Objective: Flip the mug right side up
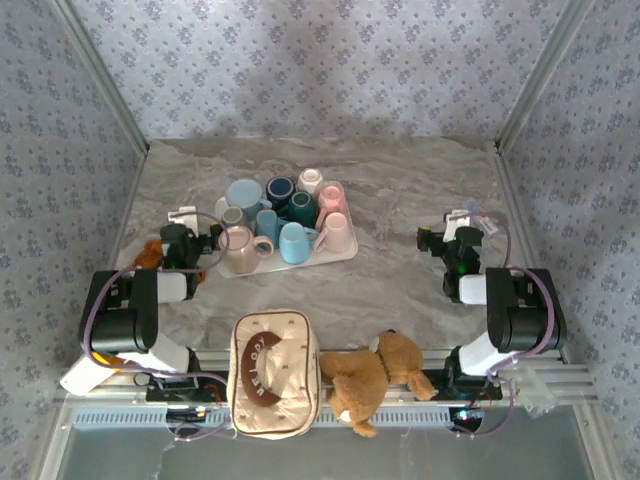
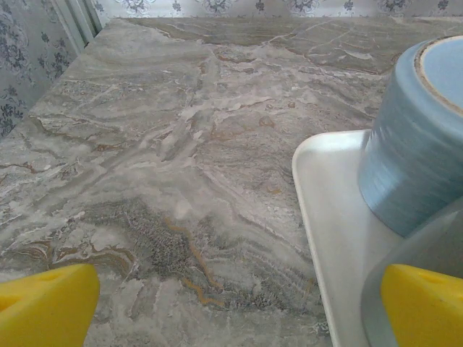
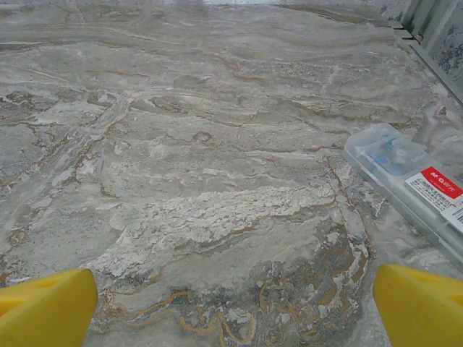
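A white tray [image 1: 345,252] sits on the marble desk [image 1: 400,190], crowded with mugs in blue, pink, teal and navy. In the left wrist view, a pale blue mug [image 2: 405,166] stands bottom up on the tray, close to its left rim, its base ring facing the ceiling. A greyer mug [image 2: 416,253] sits just beside it, partly hidden. The other mugs [image 1: 300,210] fill the rest of the tray, several of them also inverted.

The left fingers [image 1: 190,235] hover just off the tray's left edge, spread wide with nothing between them. In their own camera, one yellow tip is over bare desk and the other in front of the greyer mug. The right fingers [image 1: 445,240] are well to the right of the tray, also spread wide and empty above bare marble. A clear plastic box [image 3: 405,173] with a red label lies to their right.

Nearer than the tray, at the desk's front edge, sit a beige bag [image 1: 272,372] and a teddy bear [image 1: 370,380].
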